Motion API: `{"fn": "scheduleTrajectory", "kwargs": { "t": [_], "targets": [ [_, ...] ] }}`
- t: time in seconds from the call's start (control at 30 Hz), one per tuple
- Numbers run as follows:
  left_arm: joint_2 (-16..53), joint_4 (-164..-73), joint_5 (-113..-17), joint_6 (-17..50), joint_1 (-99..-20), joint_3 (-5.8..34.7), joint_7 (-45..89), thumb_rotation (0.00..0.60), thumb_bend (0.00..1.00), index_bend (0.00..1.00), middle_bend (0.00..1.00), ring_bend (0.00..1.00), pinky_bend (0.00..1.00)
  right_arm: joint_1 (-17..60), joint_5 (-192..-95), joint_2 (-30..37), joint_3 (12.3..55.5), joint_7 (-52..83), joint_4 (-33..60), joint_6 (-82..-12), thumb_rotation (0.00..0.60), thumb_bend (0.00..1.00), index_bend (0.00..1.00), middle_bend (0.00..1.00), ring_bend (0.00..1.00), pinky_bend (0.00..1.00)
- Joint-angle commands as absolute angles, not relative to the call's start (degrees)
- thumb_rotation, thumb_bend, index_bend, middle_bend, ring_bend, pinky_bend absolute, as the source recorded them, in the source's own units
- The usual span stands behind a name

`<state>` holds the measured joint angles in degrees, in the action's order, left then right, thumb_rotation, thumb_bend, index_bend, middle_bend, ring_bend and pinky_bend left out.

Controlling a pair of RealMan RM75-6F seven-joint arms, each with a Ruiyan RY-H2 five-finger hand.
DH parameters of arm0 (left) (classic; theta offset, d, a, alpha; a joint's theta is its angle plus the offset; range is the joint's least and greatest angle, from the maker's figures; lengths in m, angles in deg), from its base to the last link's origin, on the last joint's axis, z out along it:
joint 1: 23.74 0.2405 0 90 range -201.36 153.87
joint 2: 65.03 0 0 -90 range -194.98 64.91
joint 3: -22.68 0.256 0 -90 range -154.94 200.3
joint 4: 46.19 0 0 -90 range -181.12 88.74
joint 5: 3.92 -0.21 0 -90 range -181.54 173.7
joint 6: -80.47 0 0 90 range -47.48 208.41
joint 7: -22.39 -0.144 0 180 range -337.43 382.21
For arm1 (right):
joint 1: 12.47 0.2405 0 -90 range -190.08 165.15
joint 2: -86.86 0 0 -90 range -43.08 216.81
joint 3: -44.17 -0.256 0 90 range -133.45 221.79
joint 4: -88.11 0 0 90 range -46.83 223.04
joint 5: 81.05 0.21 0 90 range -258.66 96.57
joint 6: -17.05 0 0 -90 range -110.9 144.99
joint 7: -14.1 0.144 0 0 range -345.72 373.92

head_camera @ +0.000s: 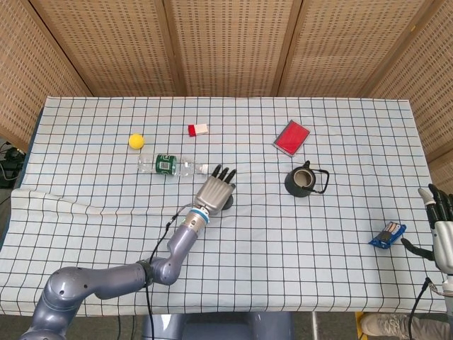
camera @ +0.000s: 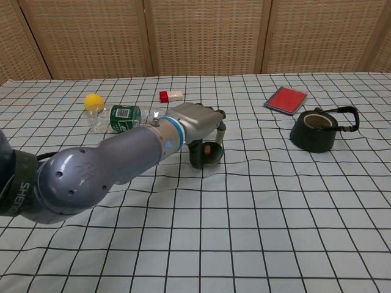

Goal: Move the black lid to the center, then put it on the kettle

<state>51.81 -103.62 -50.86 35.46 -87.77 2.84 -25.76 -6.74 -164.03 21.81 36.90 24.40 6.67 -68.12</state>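
Worktop: covered by checked cloth; cloth rumpled at left edge, flat elsewhere; broad bare stretch along near side and between lid and kettle.
Yellow ball: far left, near the bottle's base.
Bottle: clear plastic, green label, lying on its side, cap end toward centre; contents cannot tell.
Red and white block: beyond the bottle, toward far edge, apart from all else.
Left hand: reached out to about mid-worktop, palm down, fingers draped over the lid; in chest view thumb and fingers curl down around the lid's rim, holding it.
Black lid: under the left hand, near worktop centre, resting on or just above the cloth, cannot tell which; small tan knob visible on top; well left of the kettle.
Red flat case: right of centre, toward far edge, just beyond the kettle.
Kettle: black, upright, mouth uncovered, handle arched to the right; inside dark in chest view, contents cannot tell.
Blue packet: near right edge, just left of the right hand.
Right hand: at right edge of worktop, partly cut off by frame, fingers extended and apart, holding nothing.
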Motion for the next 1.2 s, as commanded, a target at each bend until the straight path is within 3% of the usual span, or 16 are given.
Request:
{"fn": "scheduleTrajectory", "kwargs": {
  "t": [0.03, 0.2, 0.3, 0.5, 0.67, 0.73, 0.77, 0.9, 1.2],
  "targets": [
    [52.8, -102.5, -50.6, 34.9, -89.0, 2.7, -26.2, 0.600, 0.29, 0.34, 0.00, 0.00, 0.00, -6.8, -164.0, 21.8, 36.8, 24.5, 6.7, -68.2, 0.600, 0.10, 0.09, 0.00, 0.00, 0.00],
    [54.0, -101.8, -47.8, 34.4, -90.7, 2.1, -28.4, 0.600, 0.12, 0.06, 0.00, 0.00, 0.00, -6.9, -163.9, 22.0, 36.8, 24.7, 6.6, -68.3, 0.600, 0.10, 0.09, 0.00, 0.00, 0.00],
    [53.9, -102.5, -46.9, 33.8, -91.0, 2.3, -29.3, 0.600, 0.07, 0.01, 0.00, 0.00, 0.00, -6.9, -163.9, 22.0, 36.8, 24.7, 6.6, -68.3, 0.600, 0.10, 0.09, 0.00, 0.00, 0.00],
    [52.1, -105.8, -45.7, 32.0, -90.2, 3.2, -30.3, 0.600, 0.05, 0.00, 0.00, 0.00, 0.00, -6.9, -163.8, 22.1, 36.8, 24.7, 6.6, -68.1, 0.600, 0.10, 0.09, 0.00, 0.00, 0.00],
    [45.7, -115.9, -47.6, 26.2, -86.2, 5.5, -30.4, 0.600, 0.07, 0.00, 0.00, 0.00, 0.00, -6.9, -163.8, 22.1, 36.9, 24.4, 6.5, -67.9, 0.600, 0.10, 0.09, 0.00, 0.00, 0.00],
    [40.6, -123.3, -49.4, 21.6, -82.9, 7.7, -31.0, 0.600, 0.07, 0.00, 0.00, 0.00, 0.00, -6.9, -163.7, 22.1, 36.9, 24.1, 6.3, -67.7, 0.600, 0.10, 0.09, 0.00, 0.00, 0.00],
    [35.9, -129.2, -51.6, 16.2, -78.9, 9.5, -30.2, 0.600, 0.07, 0.00, 0.00, 0.00, 0.00, -6.8, -163.8, 21.9, 37.0, 23.6, 6.2, -67.7, 0.600, 0.10, 0.09, 0.00, 0.00, 0.00],
    [26.7, -140.5, -56.1, 10.8, -73.0, 13.7, -27.9, 0.600, 0.07, 0.00, 0.00, 0.00, 0.00, -6.6, -164.1, 21.5, 37.3, 22.4, 5.9, -67.3, 0.600, 0.10, 0.09, 0.00, 0.00, 0.00],
    [13.0, -147.8, -68.5, -0.6, -59.8, 23.5, -17.5, 0.600, 0.07, 0.00, 0.00, 0.00, 0.00, -6.0, -165.4, 20.2, 38.3, 18.5, 5.3, -66.7, 0.600, 0.10, 0.09, 0.00, 0.00, 0.00]
  ]
}}
